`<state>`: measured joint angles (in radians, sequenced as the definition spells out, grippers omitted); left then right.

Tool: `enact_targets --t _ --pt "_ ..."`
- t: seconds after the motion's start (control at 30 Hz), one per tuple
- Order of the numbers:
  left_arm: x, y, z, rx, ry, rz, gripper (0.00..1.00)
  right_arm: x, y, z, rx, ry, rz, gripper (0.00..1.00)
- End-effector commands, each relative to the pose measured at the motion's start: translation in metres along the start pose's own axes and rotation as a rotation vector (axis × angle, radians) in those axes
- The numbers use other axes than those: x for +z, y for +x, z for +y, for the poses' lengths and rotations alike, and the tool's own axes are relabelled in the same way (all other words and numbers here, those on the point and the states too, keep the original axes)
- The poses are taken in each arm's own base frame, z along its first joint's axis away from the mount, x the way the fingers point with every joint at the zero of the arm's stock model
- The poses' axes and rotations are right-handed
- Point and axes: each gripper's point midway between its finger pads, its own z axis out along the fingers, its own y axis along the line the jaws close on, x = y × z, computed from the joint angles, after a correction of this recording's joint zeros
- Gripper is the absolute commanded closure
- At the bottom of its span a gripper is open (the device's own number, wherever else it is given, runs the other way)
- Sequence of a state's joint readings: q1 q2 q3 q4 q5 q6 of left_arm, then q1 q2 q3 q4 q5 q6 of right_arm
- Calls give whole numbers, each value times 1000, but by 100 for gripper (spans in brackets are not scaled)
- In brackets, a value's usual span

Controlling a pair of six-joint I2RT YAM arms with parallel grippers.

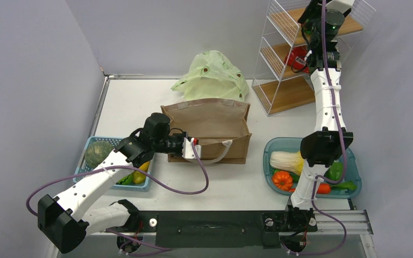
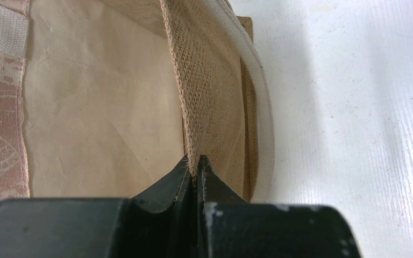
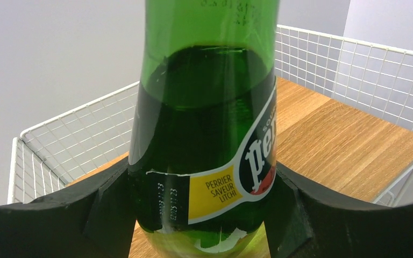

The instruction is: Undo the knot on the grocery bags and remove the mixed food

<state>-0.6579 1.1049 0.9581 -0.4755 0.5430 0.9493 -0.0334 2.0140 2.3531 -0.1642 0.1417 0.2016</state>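
The brown paper bag [image 1: 209,122] stands open mid-table with its white rope handle [image 2: 258,107] hanging at the front. My left gripper [image 1: 192,149] is shut on the bag's front wall [image 2: 204,97], jaws pinching the rim [image 2: 196,164]. The pale green plastic bag [image 1: 212,75] lies crumpled behind it; I cannot make out its knot. My right gripper [image 1: 311,12] is raised at the top shelf and shut on a dark green bottle [image 3: 204,107], fingers [image 3: 113,188] on both sides, just over the wooden shelf board [image 3: 344,145].
A white wire rack [image 1: 279,91] stands at the back right, with a red packet [image 1: 299,56] on its middle shelf. A teal tray [image 1: 271,144] holds a cabbage [image 1: 285,160], an orange ribbed piece [image 1: 282,180] and green items. A blue basket [image 1: 88,142] at the left holds produce.
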Motion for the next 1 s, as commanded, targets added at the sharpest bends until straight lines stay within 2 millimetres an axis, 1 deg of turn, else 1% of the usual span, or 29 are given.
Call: enact_targets --t 0.0,0.17,0.33,0.47,0.63,0.73,0.97 --pt "-6 -1 8 3 -32 10 100 -7 -76 12 60 -49 -222 61" --pt "-5 0 8 2 -32 12 100 -6 -72 14 37 -53 -216 58" --pt "-5 1 8 0 -31 12 100 -6 -69 16 0 -56 -208 57" --pt "-4 2 7 -3 -31 13 100 -7 -61 16 -38 -59 -185 54" --pt "-5 3 6 -9 -35 13 100 -7 -54 17 -80 -67 -160 53" --pt "-6 3 5 -9 -35 11 100 -7 -51 19 -101 -74 -152 49" --pt "-8 7 4 -15 -41 16 100 -7 -52 21 -110 -76 -157 38"
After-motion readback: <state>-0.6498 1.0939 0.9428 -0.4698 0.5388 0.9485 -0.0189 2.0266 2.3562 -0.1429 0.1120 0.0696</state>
